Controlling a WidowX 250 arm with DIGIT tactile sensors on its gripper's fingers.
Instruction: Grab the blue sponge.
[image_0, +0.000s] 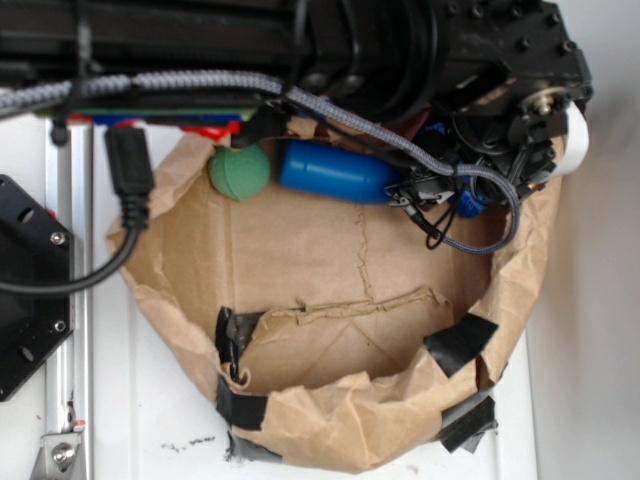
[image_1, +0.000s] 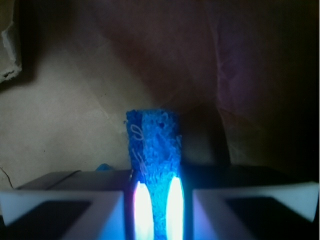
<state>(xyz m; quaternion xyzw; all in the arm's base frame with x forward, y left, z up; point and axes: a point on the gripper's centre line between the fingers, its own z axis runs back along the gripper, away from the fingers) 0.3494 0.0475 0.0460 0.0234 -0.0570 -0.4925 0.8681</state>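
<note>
In the wrist view the blue sponge (image_1: 153, 145) stands on edge between my two fingers, squeezed thin at its lower end, its rough blue face sticking out ahead of the gripper (image_1: 155, 210). The gripper is shut on it. In the exterior view the gripper (image_0: 470, 195) is at the back right of the brown paper bag (image_0: 340, 290), mostly hidden under the black arm (image_0: 440, 50); only a bit of the blue sponge (image_0: 468, 204) shows there.
A blue plastic bottle-shaped pin (image_0: 335, 172) lies on its side at the back of the bag, with a green ball (image_0: 240, 171) to its left. The bag's crumpled walls, patched with black tape (image_0: 460, 342), ring the floor. A black cable (image_0: 128, 180) hangs at left.
</note>
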